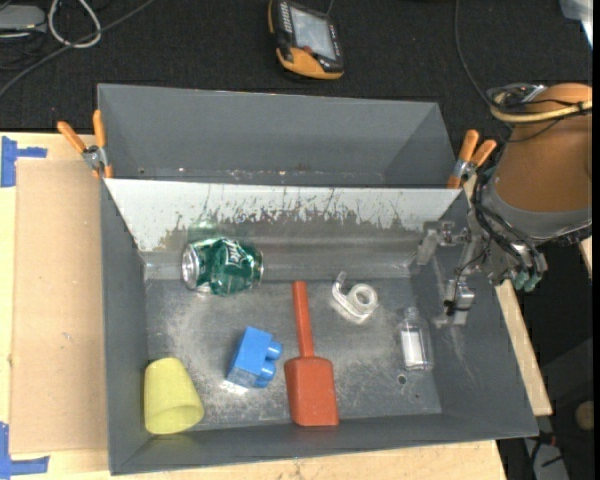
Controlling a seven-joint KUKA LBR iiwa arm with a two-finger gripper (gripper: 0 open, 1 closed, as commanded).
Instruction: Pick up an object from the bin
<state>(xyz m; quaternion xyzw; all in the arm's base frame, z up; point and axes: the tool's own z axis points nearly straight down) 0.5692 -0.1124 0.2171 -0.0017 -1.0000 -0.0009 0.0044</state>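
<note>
- a yellow cup (pixel 173 396) lies on its side in the front left corner of the grey bin (pixel 280 148), near the front wall with its wide mouth turned toward it.
- behind it, against the foot of the rear slope, a crushed green can (pixel 222 266) lies on its side, well apart from the cup.
- a blue toy block (pixel 254 357) with a stud on its right side sits on the floor right of the cup, between the cup and the red scoop.
- a red scoop (pixel 308 373) lies just beside the block, its broad blade toward the front and its thin handle running back toward the middle of the bin.
- a white tape roll holder (pixel 355 300) rests right of the scoop's handle, near it but apart.
- a small clear bottle (pixel 412 344) lies on the right part of the floor, lengthwise front to back, apart from the other things. it is the thing nearest the gripper, just left of and in front of it.
- the gripper (pixel 443 273) hangs low at the bin's right side, close to the right wall. its two fingers stand apart with nothing between them, and they touch none of the things.
- the arm (pixel 545 168), under its orange cover, reaches in over the right rim with cables hanging at the wrist.
</note>
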